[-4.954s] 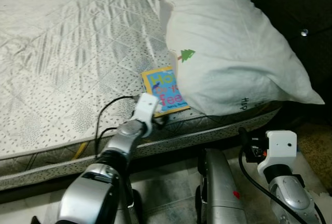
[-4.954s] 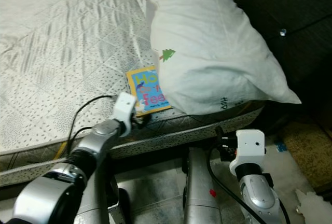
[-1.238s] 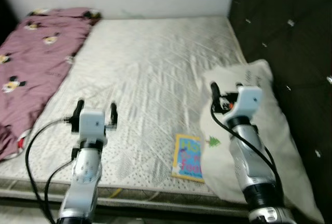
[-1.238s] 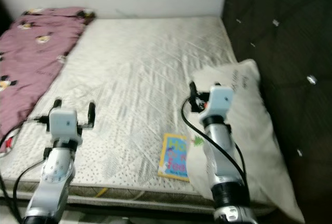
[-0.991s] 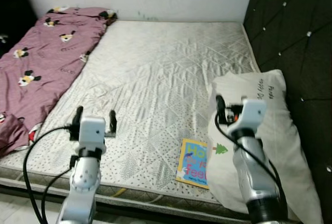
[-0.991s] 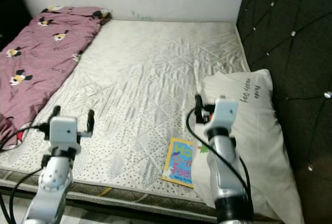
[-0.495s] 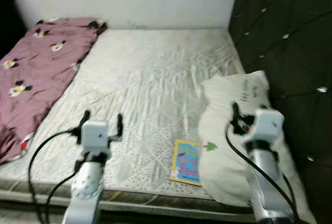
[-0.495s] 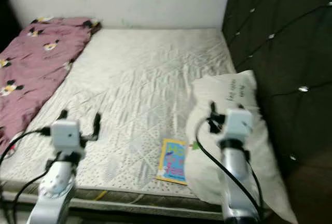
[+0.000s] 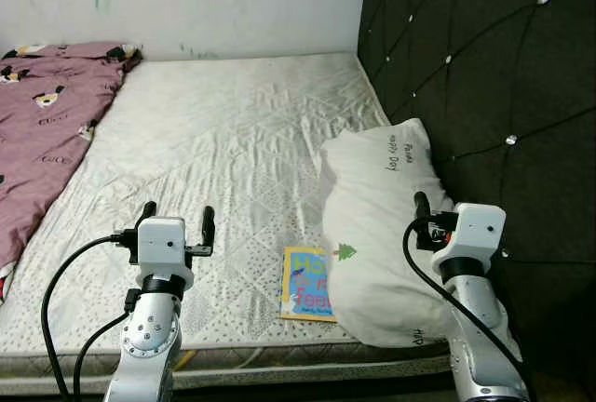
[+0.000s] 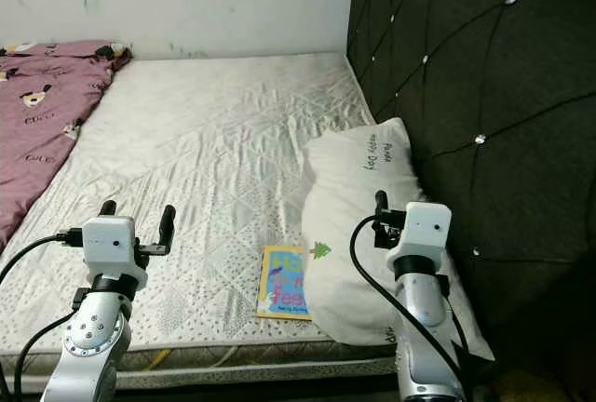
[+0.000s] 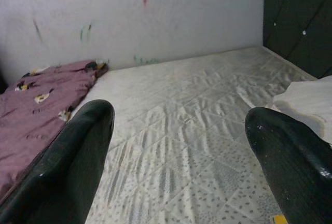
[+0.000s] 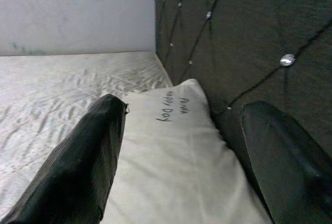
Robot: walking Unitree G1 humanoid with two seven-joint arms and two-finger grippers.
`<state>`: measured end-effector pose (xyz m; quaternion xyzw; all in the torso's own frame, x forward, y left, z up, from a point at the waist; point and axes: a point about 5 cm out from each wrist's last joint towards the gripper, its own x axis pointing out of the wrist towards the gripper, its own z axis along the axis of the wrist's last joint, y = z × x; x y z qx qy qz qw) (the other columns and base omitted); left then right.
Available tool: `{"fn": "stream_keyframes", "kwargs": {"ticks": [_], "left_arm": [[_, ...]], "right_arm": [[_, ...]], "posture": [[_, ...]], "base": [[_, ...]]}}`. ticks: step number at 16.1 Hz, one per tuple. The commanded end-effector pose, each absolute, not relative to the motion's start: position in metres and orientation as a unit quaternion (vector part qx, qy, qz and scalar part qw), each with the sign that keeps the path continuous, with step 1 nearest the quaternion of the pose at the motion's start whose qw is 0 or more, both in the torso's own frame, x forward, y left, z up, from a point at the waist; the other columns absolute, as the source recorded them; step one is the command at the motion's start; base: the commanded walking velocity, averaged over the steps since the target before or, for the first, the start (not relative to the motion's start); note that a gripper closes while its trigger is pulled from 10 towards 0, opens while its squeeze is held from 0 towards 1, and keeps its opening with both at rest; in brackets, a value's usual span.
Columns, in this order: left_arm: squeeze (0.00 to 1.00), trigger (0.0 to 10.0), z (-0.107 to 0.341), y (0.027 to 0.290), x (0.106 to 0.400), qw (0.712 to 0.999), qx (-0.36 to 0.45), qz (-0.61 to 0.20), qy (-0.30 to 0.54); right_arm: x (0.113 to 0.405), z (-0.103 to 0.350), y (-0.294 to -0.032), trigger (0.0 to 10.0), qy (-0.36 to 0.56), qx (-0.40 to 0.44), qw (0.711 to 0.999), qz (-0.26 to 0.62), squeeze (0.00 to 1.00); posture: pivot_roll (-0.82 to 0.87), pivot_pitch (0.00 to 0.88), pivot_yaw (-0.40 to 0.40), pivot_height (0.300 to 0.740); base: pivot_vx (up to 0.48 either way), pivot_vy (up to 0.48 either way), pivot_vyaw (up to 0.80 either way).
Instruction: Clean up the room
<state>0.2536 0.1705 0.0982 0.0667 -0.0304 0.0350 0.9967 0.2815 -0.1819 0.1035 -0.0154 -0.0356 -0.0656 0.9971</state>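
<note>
Pincers raised: I see my left pincer (image 9: 174,218) spread apart above the bare quilted white mattress (image 9: 233,141), my right pincer (image 12: 192,146) parted over the white printed pillow (image 9: 377,234). Between them, tucked against the pillow's edge, lies the yellow-bordered picture book (image 9: 305,284). Beyond my left pincer sits the maroon cartoon-print blanket (image 9: 42,132).

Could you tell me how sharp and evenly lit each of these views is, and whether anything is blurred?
Left and right eye views: sharp, evenly lit; the mattress quilting and pillow print read clearly, while the headboard stays dark apart from glinting studs. Left wrist view: the bed is clear, the near fingers soft and dark. Right wrist view: the pillow lettering is legible, the fingers blurred.
</note>
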Motion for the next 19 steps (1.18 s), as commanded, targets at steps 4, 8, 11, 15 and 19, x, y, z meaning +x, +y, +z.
{"fn": "stream_keyframes", "kwargs": {"ticks": [4, 8, 11, 15, 19], "left_arm": [[0.0, 10.0, 0.103, 0.174, 0.255, 0.996, 0.068, 0.04, -0.033], [0.0, 10.0, 0.104, 0.173, 0.259, 0.997, 0.065, 0.037, -0.033], [0.0, 10.0, 0.103, 0.171, 0.261, 0.997, 0.06, 0.037, -0.03], [0.0, 10.0, 0.102, 0.171, 0.263, 0.997, 0.056, 0.046, -0.03], [0.0, 10.0, 0.101, 0.17, 0.263, 0.998, 0.047, 0.042, -0.024]], "right_arm": [[0.286, 0.11, -0.172, 10.0, -0.04, -0.006, 0.998, -0.05, 0.0], [0.291, 0.11, -0.175, 10.0, -0.04, -0.013, 0.998, -0.055, 0.0], [0.296, 0.114, -0.177, 10.0, -0.046, -0.019, 0.997, -0.058, 0.0], [0.296, 0.113, -0.174, 10.0, -0.045, -0.02, 0.998, -0.046, 0.0], [0.298, 0.113, -0.169, 10.0, -0.044, -0.022, 0.998, -0.027, 0.0]], "posture": [[0.02, 0.017, 0.056, 0.74], [0.01, 0.011, 0.058, 0.74], [0.01, 0.004, 0.058, 0.74], [0.0, 0.0, 0.052, 0.74], [0.0, 0.0, 0.046, 0.74]], "base": [[0.0, 0.372, 0.0], [0.0, 0.463, 0.0], [0.0, 0.48, 0.0], [0.0, 0.48, 0.0], [0.0, 0.48, 0.0]]}}
